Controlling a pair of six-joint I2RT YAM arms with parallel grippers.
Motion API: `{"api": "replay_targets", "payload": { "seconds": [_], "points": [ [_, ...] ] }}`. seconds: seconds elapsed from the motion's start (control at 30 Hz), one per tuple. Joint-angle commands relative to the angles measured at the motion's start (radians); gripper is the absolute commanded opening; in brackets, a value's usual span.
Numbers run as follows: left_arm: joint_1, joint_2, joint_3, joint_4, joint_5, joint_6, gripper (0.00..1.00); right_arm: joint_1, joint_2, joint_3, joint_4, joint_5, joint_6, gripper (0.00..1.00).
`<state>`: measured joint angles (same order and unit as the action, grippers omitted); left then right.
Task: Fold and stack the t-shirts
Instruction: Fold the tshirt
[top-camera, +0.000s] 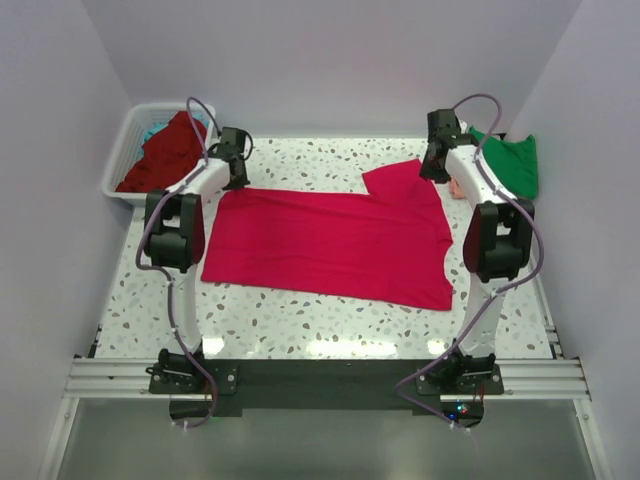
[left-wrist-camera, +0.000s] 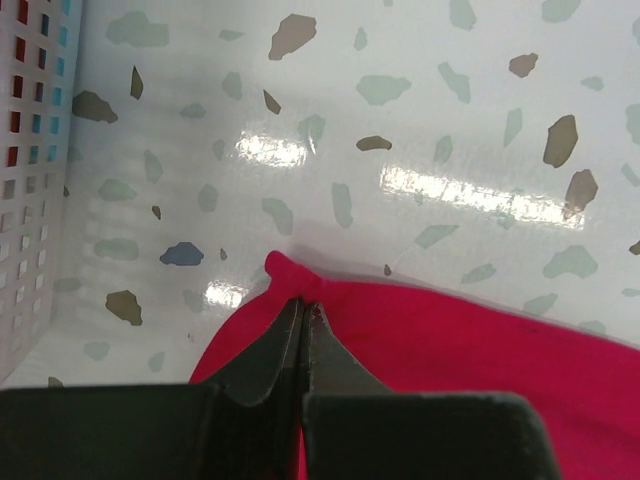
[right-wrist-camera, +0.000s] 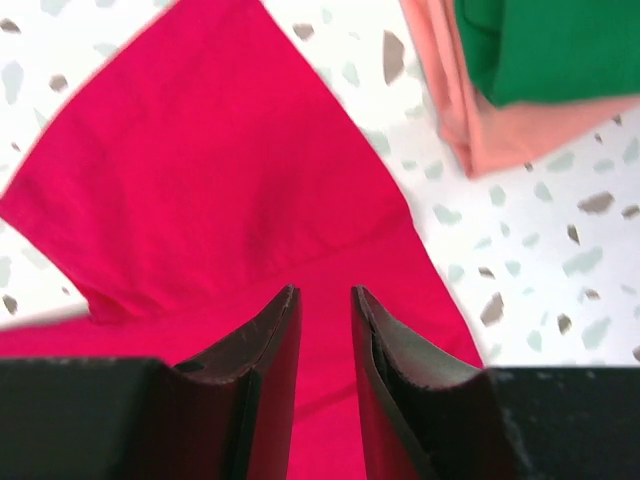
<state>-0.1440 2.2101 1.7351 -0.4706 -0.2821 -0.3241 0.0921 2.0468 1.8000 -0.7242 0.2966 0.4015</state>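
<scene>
From the overhead view, the bench (top-camera: 300, 335) is mostly taken up by the crimson-pink t-shirt (top-camera: 330, 245). It lies flat across the middle with its long axis running 9 o'clock to 3 o'clock, and one sleeve juts toward 12 at the right end. At 10 o'clock stands the white basket (top-camera: 122, 158) with a dark red shirt (top-camera: 165, 150) heaped in it. At 2 o'clock a folded green shirt (top-camera: 512, 165) lies on a salmon-pink one (right-wrist-camera: 480, 130), just beside the crimson sleeve but apart from it. What I'm steering by is the far long edge, because each arm sits over its own end of it. The left fingers (left-wrist-camera: 301, 318) are at the 10 o'clock corner, fully closed on a small pinched nub of crimson cloth. The right fingers (top-camera: 432, 172) hang at about 1 o'clock by the sleeve root, partly apart, with cloth showing through the gap and nothing gripped (I can't tell whether the tips touch the fabric). I reckon the fold will carry that far edge toward 6 o'clock. It should only go squarely once the right side has bitten too, since lifting on the left alone would likely skew the shirt.
</scene>
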Motion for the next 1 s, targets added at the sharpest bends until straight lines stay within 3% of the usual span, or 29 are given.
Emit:
{"api": "replay_targets", "payload": {
  "seconds": [0.0,0.67,0.97],
  "points": [
    [-0.017,-0.067,-0.016,0.056,-0.006,-0.033,0.00,-0.005,0.107,0.116,0.034,0.007,-0.018,0.32],
    [-0.029,-0.115,-0.055,0.076,0.055,-0.038,0.00,-0.005,0.426,0.407,0.312,0.052,-0.141,0.38],
    [-0.034,-0.107,-0.046,0.056,0.067,-0.035,0.00,-0.005,0.550,0.528,0.377,0.072,-0.170,0.48]
  ]
}}
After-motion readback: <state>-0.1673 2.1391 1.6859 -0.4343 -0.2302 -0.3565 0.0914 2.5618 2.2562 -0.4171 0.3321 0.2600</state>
